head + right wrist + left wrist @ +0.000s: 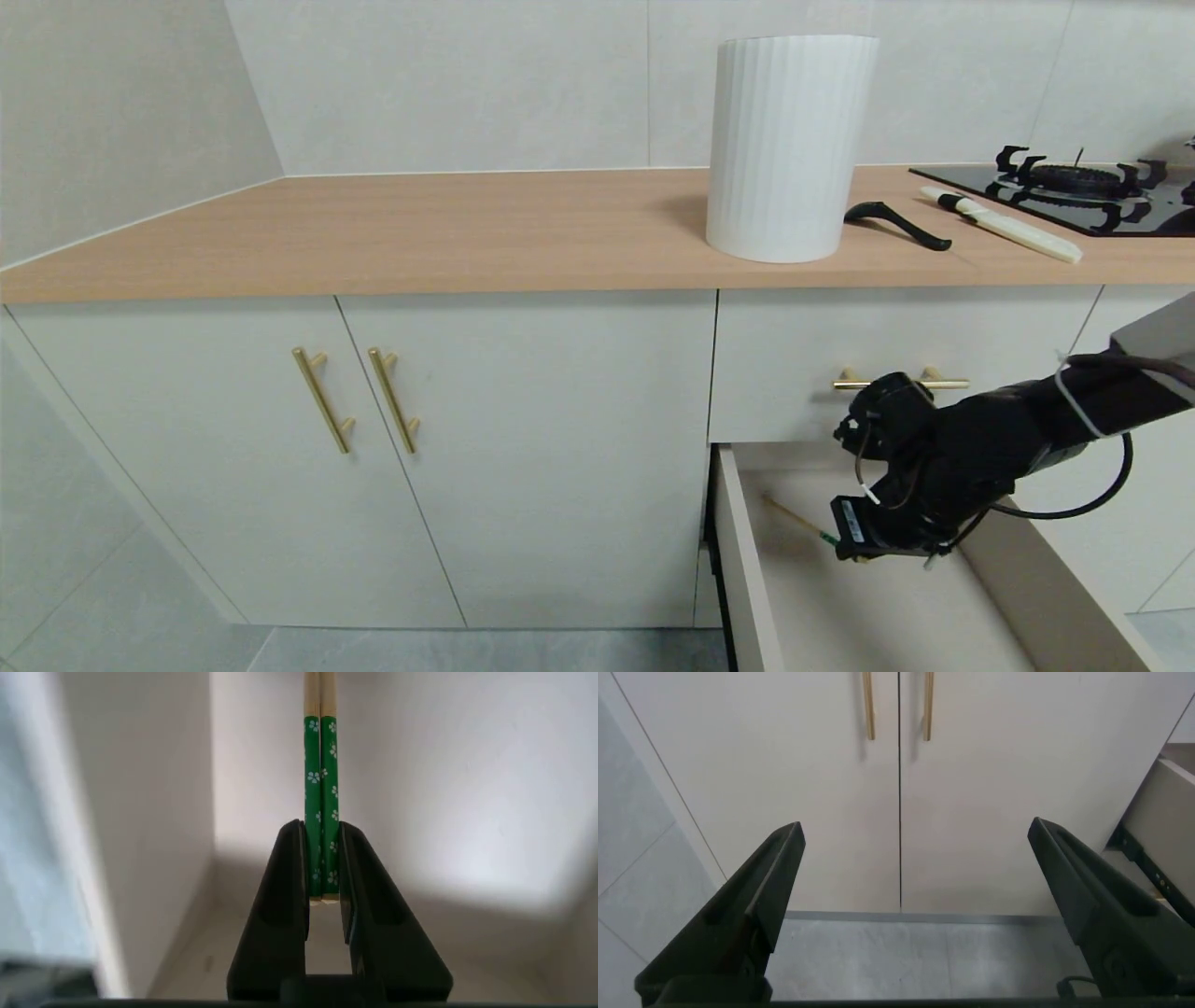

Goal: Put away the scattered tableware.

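Note:
My right gripper is shut on a pair of wooden chopsticks with green flowered ends. In the head view the right gripper hangs inside the open drawer below the counter, and the chopsticks point toward the drawer's back left corner. On the wooden counter lie a black-handled utensil and a cream knife with a black band. My left gripper is open, low in front of the cabinet doors, with nothing between its fingers.
A tall white ribbed container stands on the counter beside the utensils. A black gas hob sits at the far right. Two cabinet doors with gold handles are closed at left. A closed drawer with a gold handle sits above the open one.

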Motion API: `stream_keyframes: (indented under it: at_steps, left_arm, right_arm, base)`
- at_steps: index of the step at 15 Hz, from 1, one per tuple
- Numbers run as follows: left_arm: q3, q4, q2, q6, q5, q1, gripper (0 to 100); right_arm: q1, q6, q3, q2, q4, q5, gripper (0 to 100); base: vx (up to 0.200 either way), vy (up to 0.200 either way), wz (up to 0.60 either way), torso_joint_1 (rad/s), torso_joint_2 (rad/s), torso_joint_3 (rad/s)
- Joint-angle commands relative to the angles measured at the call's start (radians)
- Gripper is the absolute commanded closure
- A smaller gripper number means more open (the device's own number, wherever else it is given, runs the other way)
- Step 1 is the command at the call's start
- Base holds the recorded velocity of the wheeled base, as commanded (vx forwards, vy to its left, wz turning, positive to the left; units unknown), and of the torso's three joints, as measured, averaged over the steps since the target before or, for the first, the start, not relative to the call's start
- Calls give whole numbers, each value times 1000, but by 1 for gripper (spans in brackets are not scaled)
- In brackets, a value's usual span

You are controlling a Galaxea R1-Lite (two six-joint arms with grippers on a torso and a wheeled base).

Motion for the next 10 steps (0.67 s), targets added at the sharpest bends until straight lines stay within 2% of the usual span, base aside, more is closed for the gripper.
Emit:
stream_keyframes:
  at_steps: [1, 5, 10]
  left_arm:
    - [0, 0, 0, 0, 0, 0, 0]
    - [0, 0, 0, 0, 0, 0, 0]
    - [0, 0, 0, 0, 0, 0, 0]
  right_arm:
    - [8, 26, 6, 85, -30, -5, 100]
    - [38, 35, 12, 160, -112, -89, 100]
    - [36, 35, 20, 164, -136, -104, 100]
  base:
    - [0, 0, 0, 0, 0, 0]
    - [0, 0, 0, 0, 0, 0]
    - [0, 0, 0, 0, 0, 0]
